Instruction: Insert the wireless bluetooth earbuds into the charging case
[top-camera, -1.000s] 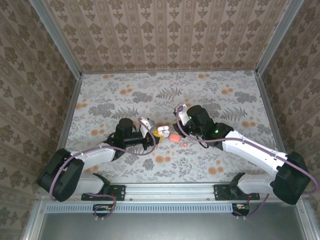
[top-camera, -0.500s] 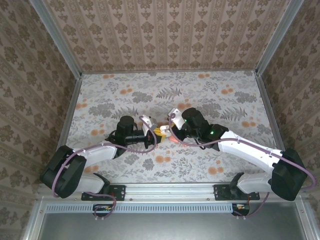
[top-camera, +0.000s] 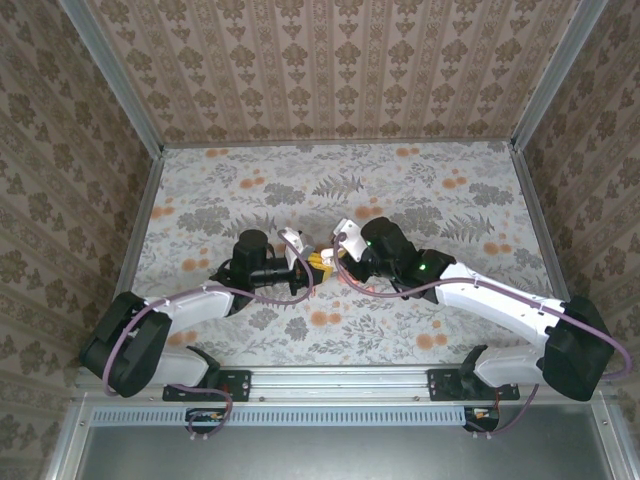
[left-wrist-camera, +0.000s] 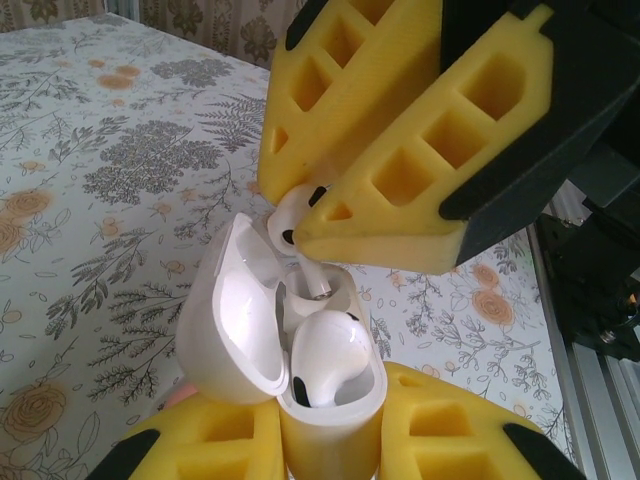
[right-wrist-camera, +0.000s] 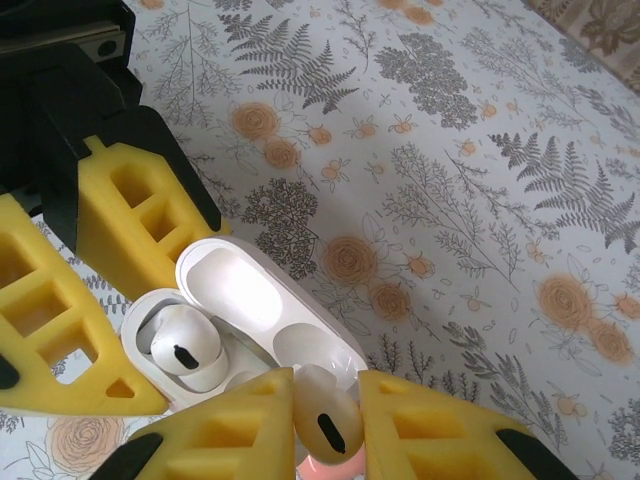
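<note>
Further left than a second ago: right pincer (top-camera: 340, 258), now nose to nose with the left pincer (top-camera: 303, 266). Pinches a white earbud (left-wrist-camera: 293, 214) tight, stem dipping into the open charging case (left-wrist-camera: 300, 375) – itself clamped in the left pincer. Shows a seated earbud (right-wrist-camera: 180, 350) in the other slot. Calls next for a straight push down, then release. Leaves a pinkish object (right-wrist-camera: 318, 470) on the tabletop (right-wrist-camera: 480, 150) just beneath – probably no obstacle.

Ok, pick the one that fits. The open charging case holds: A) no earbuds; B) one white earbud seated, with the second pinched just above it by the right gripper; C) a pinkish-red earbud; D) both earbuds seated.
B: one white earbud sits in the charging case, while the right gripper pinches the second earbud over it.
</note>
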